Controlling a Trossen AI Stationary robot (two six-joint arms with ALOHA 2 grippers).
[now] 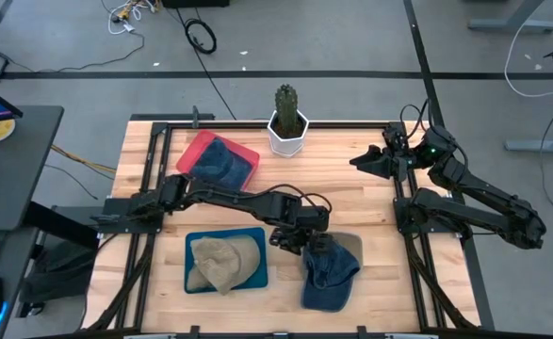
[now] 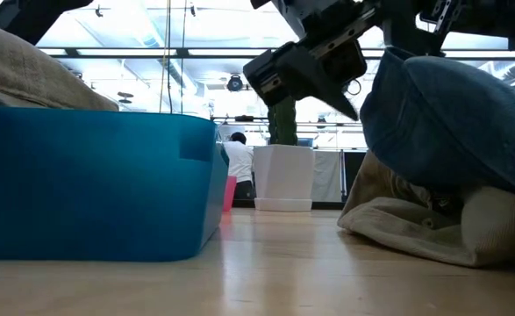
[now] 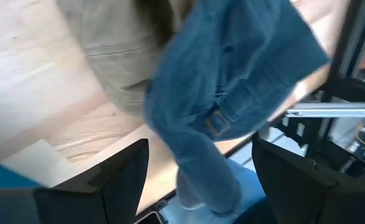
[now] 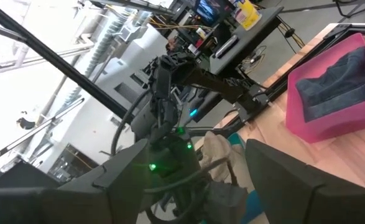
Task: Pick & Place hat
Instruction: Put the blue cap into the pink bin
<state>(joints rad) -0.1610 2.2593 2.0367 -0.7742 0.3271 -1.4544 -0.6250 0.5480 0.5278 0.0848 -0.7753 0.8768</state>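
Overhead, the left gripper (image 1: 306, 241) hangs near the middle of the light wooden table (image 1: 351, 193), right at the upper edge of a blue denim hat (image 1: 330, 273) that lies on a beige cloth hat (image 1: 351, 245) toward the near right part of the table. Its fingers look parted, and from above I cannot tell whether they touch the denim. Just left of it, a blue rectangular tray (image 1: 193, 279) holds a tan hat (image 1: 224, 264). Farther back, a pink rectangular tray (image 1: 199, 146) holds folded blue denim (image 1: 227, 162), and a white pot with a green cactus (image 1: 287, 121) stands at the far edge. The right gripper (image 1: 370, 160) waits at the far right of the table, fingers apart and empty.

From table height, the blue tray (image 2: 95, 184) fills the left side, with tan cloth (image 2: 29, 75) above its rim. On the right, the denim hat (image 2: 454, 123) rests on the beige hat (image 2: 432, 224), and the left arm's dark body is above them. The white pot (image 2: 283, 175) stands behind.

Looking along the left wrist, the two dark fingers (image 3: 107, 183) stand wide apart with the denim hat (image 3: 232, 81) and its buckle strap between and beyond them, ungripped.

Looking along the right wrist, its fingers (image 4: 281, 180) are spread, with nothing between; the pink tray (image 4: 331, 93) shows beyond.
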